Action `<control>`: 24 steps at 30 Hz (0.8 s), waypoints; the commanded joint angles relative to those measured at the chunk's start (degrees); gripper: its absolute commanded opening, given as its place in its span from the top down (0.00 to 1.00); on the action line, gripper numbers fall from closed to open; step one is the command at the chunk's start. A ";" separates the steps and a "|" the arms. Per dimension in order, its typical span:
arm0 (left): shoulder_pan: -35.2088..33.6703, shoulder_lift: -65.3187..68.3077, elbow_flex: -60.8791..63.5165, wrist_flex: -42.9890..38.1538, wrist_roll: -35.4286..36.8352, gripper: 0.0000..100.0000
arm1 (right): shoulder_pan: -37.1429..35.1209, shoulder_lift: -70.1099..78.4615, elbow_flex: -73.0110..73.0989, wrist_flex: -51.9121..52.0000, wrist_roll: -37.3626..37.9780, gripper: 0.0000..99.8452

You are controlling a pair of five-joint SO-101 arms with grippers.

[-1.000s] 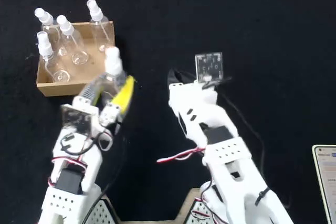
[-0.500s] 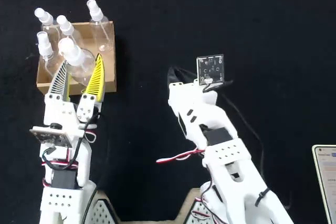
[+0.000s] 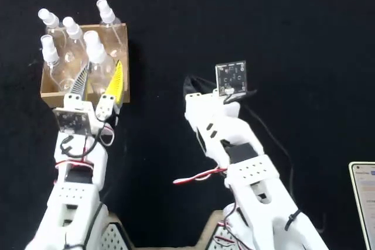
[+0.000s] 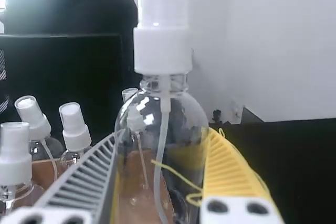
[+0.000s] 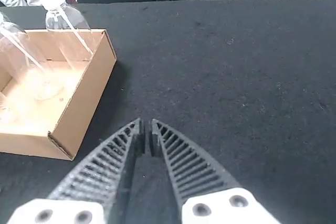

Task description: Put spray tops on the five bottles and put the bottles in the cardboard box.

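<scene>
We find the left gripper clamped on the body of the fifth bottle, which stands upright, spray top fitted, at the near right corner of the cardboard box beside the four other capped bottles. The right gripper hangs over the black table right of the box, fingers drawn nearly together on nothing.

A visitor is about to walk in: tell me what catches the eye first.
The left hand grips a clear plastic bottle with a white spray top upright at the near right corner of the brown cardboard box. Four more capped bottles stand inside. The right hand is shut over the black table.
</scene>
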 commanded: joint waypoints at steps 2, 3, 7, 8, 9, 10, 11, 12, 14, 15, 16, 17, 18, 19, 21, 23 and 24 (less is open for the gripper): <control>-0.75 13.19 -4.79 -16.18 0.53 0.96 | -0.53 0.40 -0.31 0.35 0.62 0.99; -0.66 15.47 -4.79 -18.11 0.53 0.96 | -0.53 0.40 -0.31 0.35 0.62 0.99; -0.66 24.44 -6.02 -22.86 0.62 0.96 | -0.53 0.40 -0.40 0.35 0.62 0.99; -0.75 26.81 -6.99 -23.74 0.62 0.96 | -0.53 0.40 -0.48 0.35 0.62 0.99; -0.75 29.10 -8.22 -24.44 0.62 0.96 | -0.53 0.40 -0.48 0.35 0.62 0.99; -0.84 31.30 -9.27 -25.41 0.62 0.96 | -0.53 0.40 -0.48 0.35 0.62 0.99; -0.84 33.41 -10.24 -26.55 0.62 0.96 | -0.53 0.40 -0.48 0.35 0.62 0.99; -0.75 35.52 -11.12 -27.69 0.62 0.96 | -0.53 0.40 -0.48 0.35 0.62 0.99; -0.75 39.82 -12.97 -30.24 0.62 0.96 | -0.53 0.40 -0.48 0.35 0.62 0.99; -0.75 42.02 -13.85 -31.30 0.62 0.96 | -0.53 0.40 -0.48 0.35 0.62 0.99; -0.84 44.31 -14.90 -32.35 0.44 0.96 | -0.53 0.40 -0.48 0.35 0.62 0.99; -0.84 46.68 -15.78 -33.49 0.44 0.96 | -0.53 0.40 -0.48 0.35 0.62 0.99; -1.01 49.05 -16.48 -34.81 0.18 0.96 | -0.53 0.40 -0.48 0.35 0.62 0.99; -1.36 51.43 -17.19 -36.31 0.18 0.96 | -0.53 0.40 -0.48 0.35 0.62 0.99; -1.71 56.09 -18.51 -40.26 0.18 0.96 | -0.62 0.40 -0.48 0.35 0.62 0.99; -2.33 60.75 -19.38 -45.27 0.18 0.96 | -0.62 0.40 -0.48 0.35 0.62 0.99; -2.42 63.03 -19.82 -47.82 0.18 0.96 | -0.62 0.40 -0.48 0.35 0.62 0.99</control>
